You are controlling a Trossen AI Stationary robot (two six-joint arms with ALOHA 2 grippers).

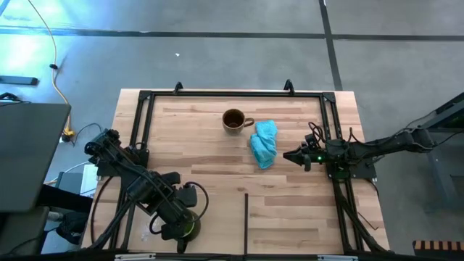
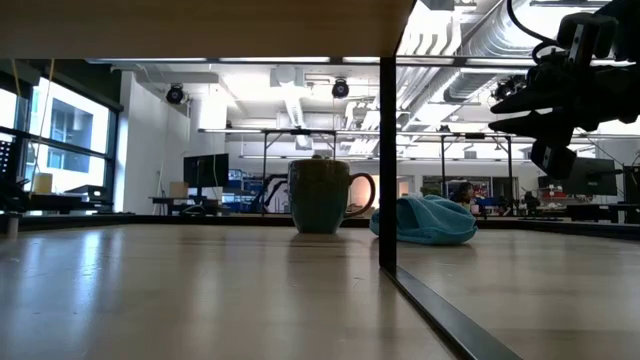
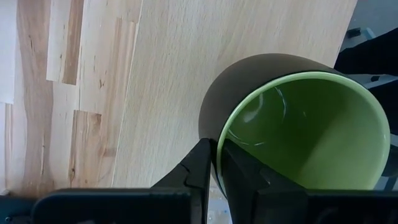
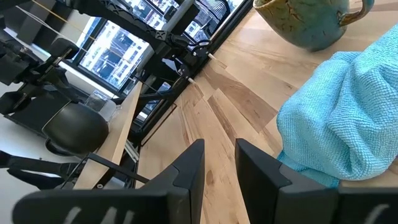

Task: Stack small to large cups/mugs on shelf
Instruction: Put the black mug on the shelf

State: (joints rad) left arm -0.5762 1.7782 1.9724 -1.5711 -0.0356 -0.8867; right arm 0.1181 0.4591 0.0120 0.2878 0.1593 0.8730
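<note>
The green mug (image 3: 298, 124), dark outside and green inside, is at the raised shelf, at the near left of the pale wooden table. My left gripper (image 1: 181, 230) is shut on it. A faint see-through arc shows inside the mug; I cannot tell whether it is the clear cup. The brown mug (image 1: 233, 119) stands upright on its base at the far middle, handle toward the right; it also shows in the low view (image 2: 318, 195). My right gripper (image 1: 286, 155) hovers at the right, beside the light-blue cloth, its fingers a narrow gap apart and empty (image 4: 219, 149). My left gripper pinches the green mug's wall at the rim (image 3: 217, 140), one finger (image 3: 200, 165) outside and one finger (image 3: 242, 168) inside. The fingers come down over the rim from above. Whether the mug's base is on the shelf I cannot tell.
A crumpled light-blue cloth (image 1: 264, 143) lies just right of the brown mug, right in front of my right gripper. Black frame rails (image 1: 138, 123) run along the table's far, left and right sides. A black frame bar of the shelf runs in from the near edge.
</note>
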